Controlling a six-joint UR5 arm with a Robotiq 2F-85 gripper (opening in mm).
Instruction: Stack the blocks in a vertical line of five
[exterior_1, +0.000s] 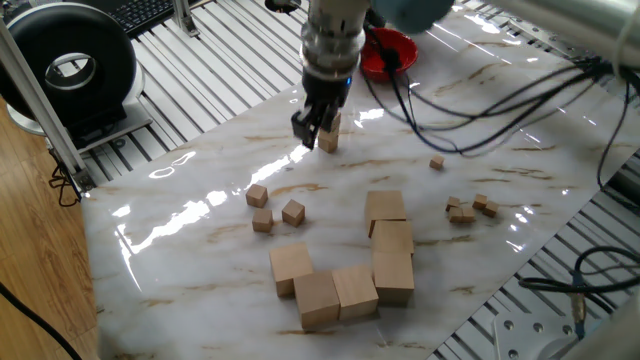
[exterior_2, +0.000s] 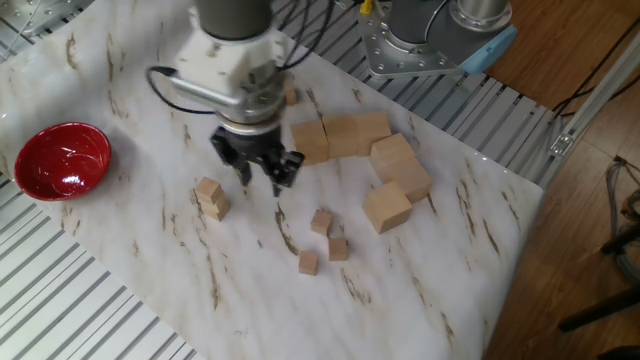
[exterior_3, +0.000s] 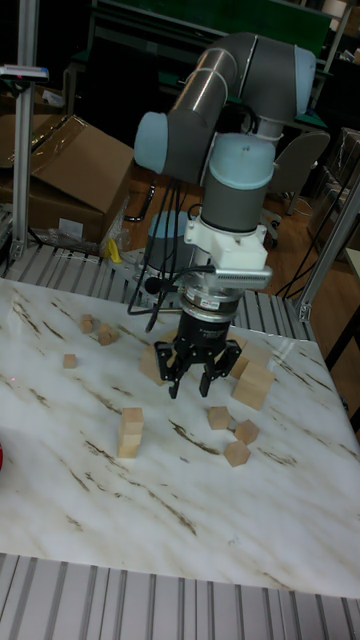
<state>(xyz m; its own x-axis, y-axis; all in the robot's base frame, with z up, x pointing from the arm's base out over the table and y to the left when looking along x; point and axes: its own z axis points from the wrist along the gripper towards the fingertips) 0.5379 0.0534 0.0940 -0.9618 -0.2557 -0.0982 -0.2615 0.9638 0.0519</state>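
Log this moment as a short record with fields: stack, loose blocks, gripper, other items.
stack: three small blocks piled upright, standing free of the gripper
loose blocks: three lying in a cluster on the table
gripper: open, empty, above the table between the stack and the loose blocks
other items: big cubes, tiny cubes, red bowl
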